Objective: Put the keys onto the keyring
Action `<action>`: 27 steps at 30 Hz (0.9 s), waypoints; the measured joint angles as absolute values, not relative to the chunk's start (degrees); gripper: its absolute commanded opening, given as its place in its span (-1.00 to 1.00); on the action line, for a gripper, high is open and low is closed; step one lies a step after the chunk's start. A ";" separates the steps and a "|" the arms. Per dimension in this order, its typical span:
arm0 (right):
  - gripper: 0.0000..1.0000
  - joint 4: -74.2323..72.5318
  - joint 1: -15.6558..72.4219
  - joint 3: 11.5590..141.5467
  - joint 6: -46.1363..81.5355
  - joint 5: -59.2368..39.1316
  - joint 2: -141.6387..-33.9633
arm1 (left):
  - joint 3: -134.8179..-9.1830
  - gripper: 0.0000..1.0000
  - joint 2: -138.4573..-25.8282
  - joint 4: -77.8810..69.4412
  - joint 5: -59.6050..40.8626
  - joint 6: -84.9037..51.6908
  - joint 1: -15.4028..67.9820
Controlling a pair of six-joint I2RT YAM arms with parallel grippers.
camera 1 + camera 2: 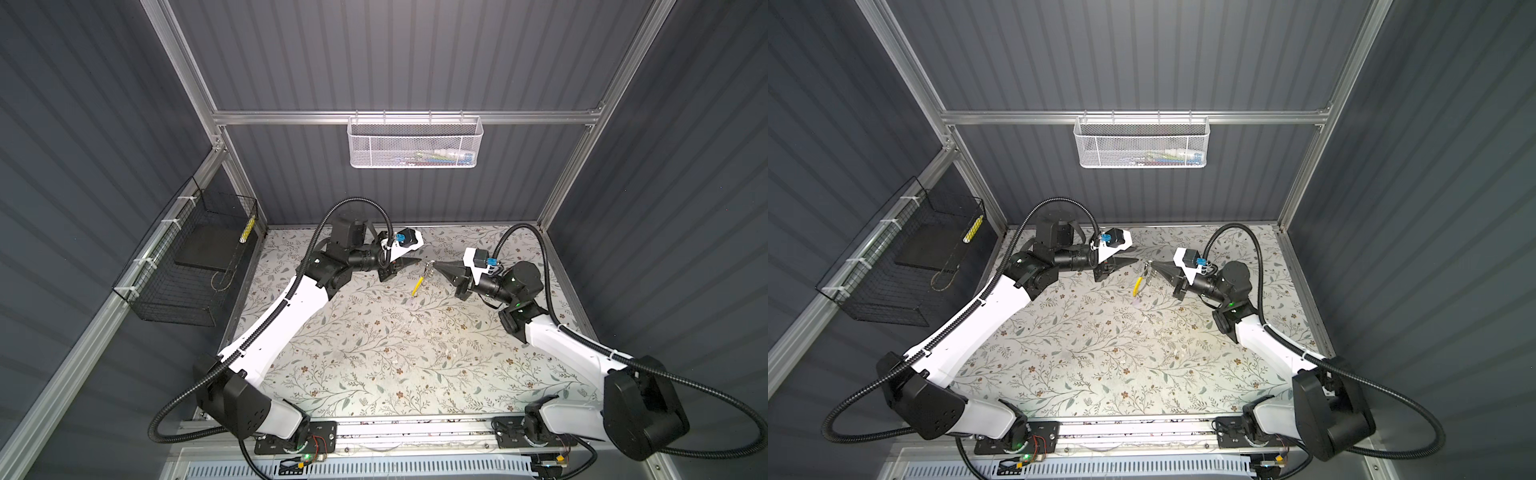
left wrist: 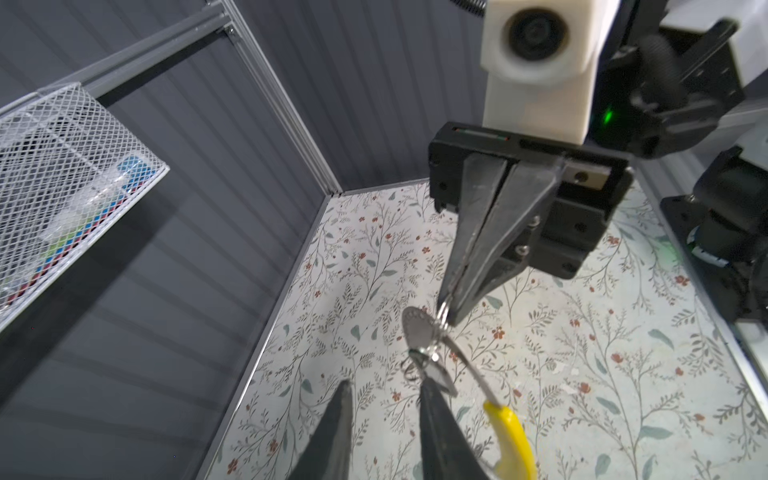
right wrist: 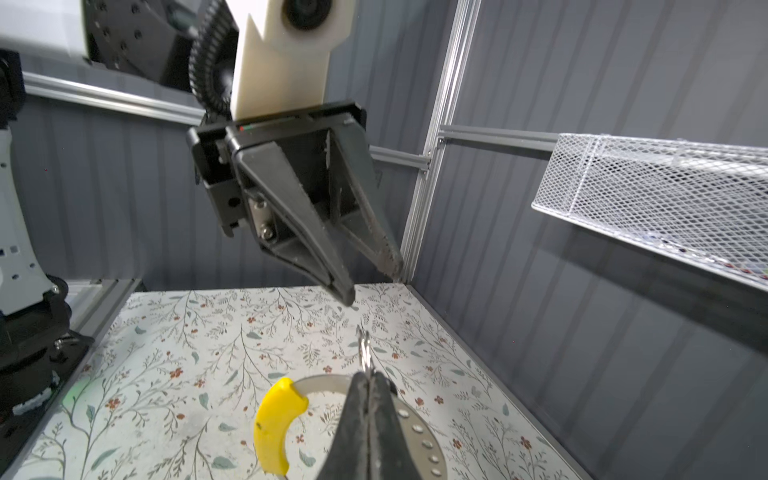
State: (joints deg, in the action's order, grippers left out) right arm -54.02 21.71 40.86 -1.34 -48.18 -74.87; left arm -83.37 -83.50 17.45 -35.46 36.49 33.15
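The fingers of the right gripper [image 2: 451,313] are pressed together on the keyring [image 2: 469,370] and hold it above the worktop [image 1: 374,353], its yellow tag [image 3: 276,424] hanging lowest. The fingers of the left gripper [image 3: 372,280] stand apart with nothing between them, their tips just beside the hoop. Right under the right fingertips a small dull metal key [image 2: 419,332] hangs against the hoop, so it looks threaded on already. A second small metal piece [image 2: 440,378] lies against one left finger; it is too blurred to tell whether it is on the hoop. My reading is that one key is done, and the other needs checking or threading.
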 measured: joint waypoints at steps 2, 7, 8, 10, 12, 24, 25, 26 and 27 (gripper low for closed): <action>-1.00 -57.80 21.69 40.86 1.30 -48.51 -76.20 | -81.71 -0.42 -83.48 14.35 -37.76 34.81 33.10; -1.00 -63.35 21.69 40.86 5.61 -49.04 -78.50 | -77.97 -0.44 -83.48 9.30 -41.21 31.64 32.91; -1.00 -63.88 21.69 40.86 6.11 -49.17 -78.67 | -77.73 -0.46 -83.48 8.64 -41.63 31.18 32.91; -1.00 -64.84 21.69 40.88 6.87 -49.36 -78.83 | -77.56 -0.50 -83.50 7.42 -42.28 30.65 32.91; -1.00 -65.60 21.69 40.93 7.46 -49.69 -78.87 | -77.56 -0.54 -83.50 6.17 -42.81 30.13 32.91; -1.00 -67.11 21.74 40.93 8.62 -50.83 -79.09 | -77.49 -0.66 -85.27 2.81 -45.39 28.82 32.91; -1.00 -67.26 21.74 40.95 8.69 -50.85 -79.11 | -77.49 -0.73 -85.47 2.81 -45.74 28.80 32.91; -1.00 -67.31 21.74 40.95 8.75 -50.83 -79.11 | -77.49 -0.76 -85.67 2.76 -46.15 28.73 32.91; -1.00 -67.33 21.74 40.95 8.80 -50.83 -79.13 | -77.49 -0.81 -85.78 2.74 -46.48 28.67 32.91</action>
